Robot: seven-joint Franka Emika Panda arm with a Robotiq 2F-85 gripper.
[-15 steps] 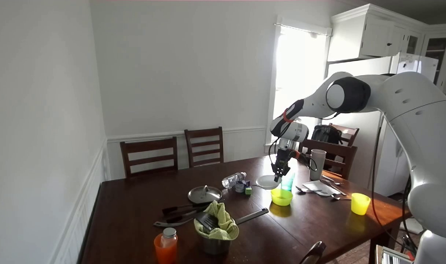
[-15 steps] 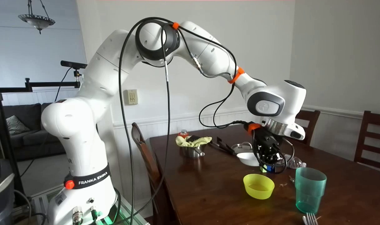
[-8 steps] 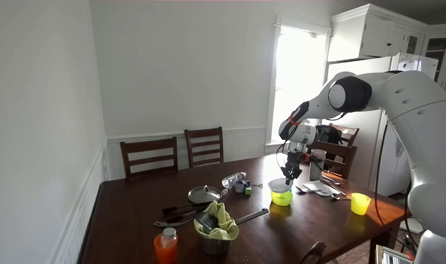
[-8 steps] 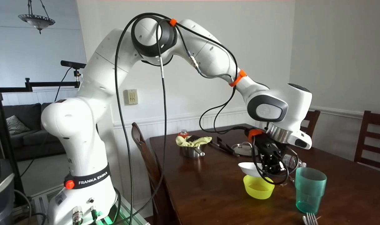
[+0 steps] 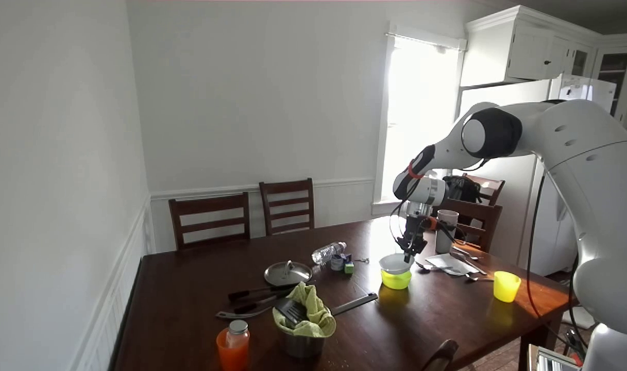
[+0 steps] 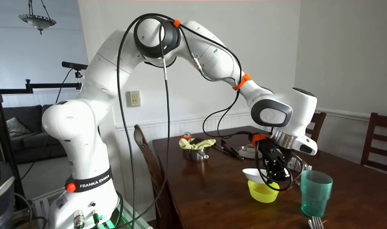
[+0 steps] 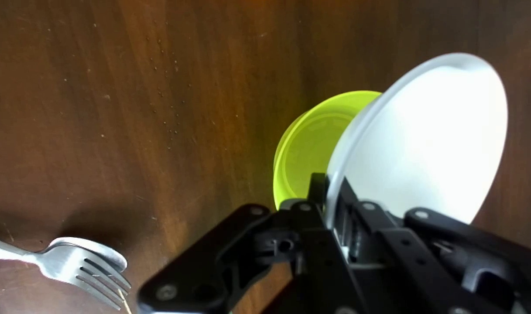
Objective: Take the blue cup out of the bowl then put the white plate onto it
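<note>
Gripper [image 7: 332, 191] pinching white plate [image 7: 426, 139] by its rim, fingers [image 7: 317, 185] either side. Plate tilted, just over the lime-green bowl [image 6: 263, 194]; can't tell from here if they touch. Blue-green cup [image 6: 316, 194] upright on the table [image 6: 218, 197], near the bowl.

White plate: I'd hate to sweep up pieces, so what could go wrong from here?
The gripper pinches the white plate only by its rim, so it might swivel or slip. In the wrist view, part of the lime-green bowl shows beside the plate; if released off-centre, the plate could slide or tip. The teal tumbler looks near the gripper in an exterior view, so backing away might knock it over.
</note>
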